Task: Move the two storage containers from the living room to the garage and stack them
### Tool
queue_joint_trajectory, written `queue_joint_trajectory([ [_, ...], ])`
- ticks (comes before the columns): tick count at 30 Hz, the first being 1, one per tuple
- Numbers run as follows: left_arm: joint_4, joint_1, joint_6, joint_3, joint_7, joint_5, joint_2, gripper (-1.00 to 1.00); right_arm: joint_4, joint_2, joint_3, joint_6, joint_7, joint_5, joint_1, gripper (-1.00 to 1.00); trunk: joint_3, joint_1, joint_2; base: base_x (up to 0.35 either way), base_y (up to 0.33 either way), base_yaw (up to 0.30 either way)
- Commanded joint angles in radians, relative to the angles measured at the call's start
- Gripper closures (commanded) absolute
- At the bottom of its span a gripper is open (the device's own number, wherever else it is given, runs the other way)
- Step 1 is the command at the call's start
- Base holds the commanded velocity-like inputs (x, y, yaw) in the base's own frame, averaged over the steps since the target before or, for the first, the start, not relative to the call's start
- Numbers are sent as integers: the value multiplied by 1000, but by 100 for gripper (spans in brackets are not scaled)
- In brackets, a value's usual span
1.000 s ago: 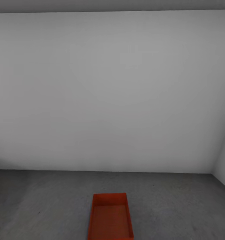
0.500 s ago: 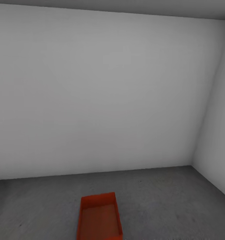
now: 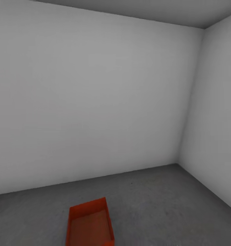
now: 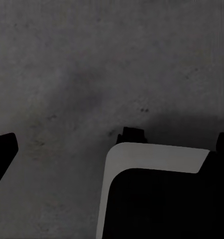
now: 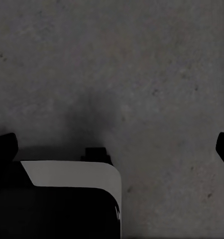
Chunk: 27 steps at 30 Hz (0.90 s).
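Grey concrete floor (image 3: pixel 170 201) is carrying one storage container (image 3: pixel 89 223), sitting well apart from the wall corner. Rigid, light plastic, I judge; its rim is offering the best hold. Left gripper (image 4: pixel 114 142) and right gripper (image 5: pixel 114 144) are hanging spread, empty.

Dark grey mottled concrete floor (image 3: pixel 156 201) carries one orange-red rectangular open-top plastic bin (image 3: pixel 89 223), well apart from the wall corner.
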Motion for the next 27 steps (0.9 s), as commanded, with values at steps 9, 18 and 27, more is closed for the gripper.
queue_joint_trajectory([
  [9,1,-1,-5,5,0,4,0,-100,3,-1,8,-5,2,-4,-2,-100,-1,0,-1,0,0,-290],
  [18,1,-1,-5,5,-1,4,0,-100,3,-2,8,-5,4,-4,-2,-100,-1,0,-1,0,0,-290],
  [27,1,-1,-5,5,-1,4,1,-100,3,-5,8,-7,5,-3,-2,-100,-1,0,-1,0,0,-293],
])
